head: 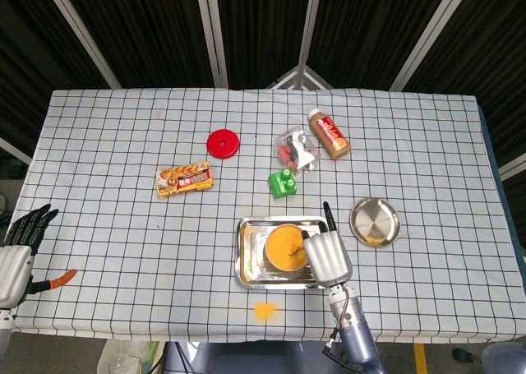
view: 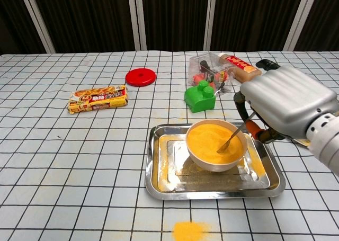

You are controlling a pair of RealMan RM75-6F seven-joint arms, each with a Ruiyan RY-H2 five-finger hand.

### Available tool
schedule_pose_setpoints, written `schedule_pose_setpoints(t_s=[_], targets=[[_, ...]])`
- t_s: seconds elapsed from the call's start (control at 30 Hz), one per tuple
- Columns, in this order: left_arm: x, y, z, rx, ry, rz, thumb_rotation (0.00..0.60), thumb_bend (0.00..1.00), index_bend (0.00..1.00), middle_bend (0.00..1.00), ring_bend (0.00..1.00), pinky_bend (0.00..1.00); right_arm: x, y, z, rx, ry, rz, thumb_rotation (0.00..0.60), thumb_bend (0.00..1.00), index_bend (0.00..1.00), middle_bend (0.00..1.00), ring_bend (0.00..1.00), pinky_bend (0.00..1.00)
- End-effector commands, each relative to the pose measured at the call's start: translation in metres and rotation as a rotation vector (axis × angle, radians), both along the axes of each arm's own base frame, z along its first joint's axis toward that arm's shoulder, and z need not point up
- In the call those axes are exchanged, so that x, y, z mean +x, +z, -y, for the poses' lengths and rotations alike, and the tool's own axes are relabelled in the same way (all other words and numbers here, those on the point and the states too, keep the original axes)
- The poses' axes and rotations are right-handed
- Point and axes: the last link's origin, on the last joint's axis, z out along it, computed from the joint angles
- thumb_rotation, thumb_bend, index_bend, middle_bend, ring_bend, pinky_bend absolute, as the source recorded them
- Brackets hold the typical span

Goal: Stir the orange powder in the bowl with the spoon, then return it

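Holding the spoon (view: 237,136) by its metal handle, your right hand (view: 288,107) has its fingers wrapped round the upper end while the metal tip sits in the orange powder (view: 214,138), on the right side of the white bowl (view: 216,159). The bowl stands inside the steel tray (view: 160,185), just in front of the green block (view: 199,98). The spoon looks thin, stiff and light, so it should need little force, but a smooth handle could twist in the fingers; keep your hold high on the handle. The powder is loose and light, and some already lies spilled on the cloth (view: 189,231), so slow sweeps suit it. The bowl may slide on the slick tray if you push its wall. Your left hand (head: 18,251) rests empty at the table edge, fingers apart
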Motion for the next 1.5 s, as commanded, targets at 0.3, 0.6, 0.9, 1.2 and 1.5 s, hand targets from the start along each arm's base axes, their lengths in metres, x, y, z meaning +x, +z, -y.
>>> schedule_pose_setpoints(t_s=[0.3,0.6,0.9,1.2,1.5], targets=[[0.0,0.0,0.0,0.0,0.002,0.0,0.6,0.0,0.03,0.0,0.0,0.0,0.01,0.003,0.009,-0.033,0.02,0.045,0.6,0.76,0.91,0.78,0.42,0.0],[0.0,0.0,0.0,0.001,0.002,-0.001,0.6,0.0,0.03,0.0,0.0,0.0,0.008,0.01,0.009,-0.048,0.016,0.03,0.6,0.76,0.91,0.79,0.42,0.0],[0.001,0.0,0.001,0.004,0.0,0.003,0.6,0.0,0.03,0.0,0.0,0.0,0.014,0.018,0.007,-0.056,0.032,0.049,0.6,0.76,0.91,0.79,0.42,0.0],[0.0,0.0,0.0,-0.002,0.005,0.006,0.6,0.0,0.03,0.0,0.0,0.0,0.015,0.008,0.012,-0.046,0.03,0.044,0.6,0.76,0.91,0.79,0.43,0.0],[0.0,0.0,0.0,-0.001,0.005,0.005,0.6,0.0,0.03,0.0,0.0,0.0,0.014,0.0,0.015,-0.035,0.024,0.048,0.6,0.76,0.91,0.79,0.42,0.0]])
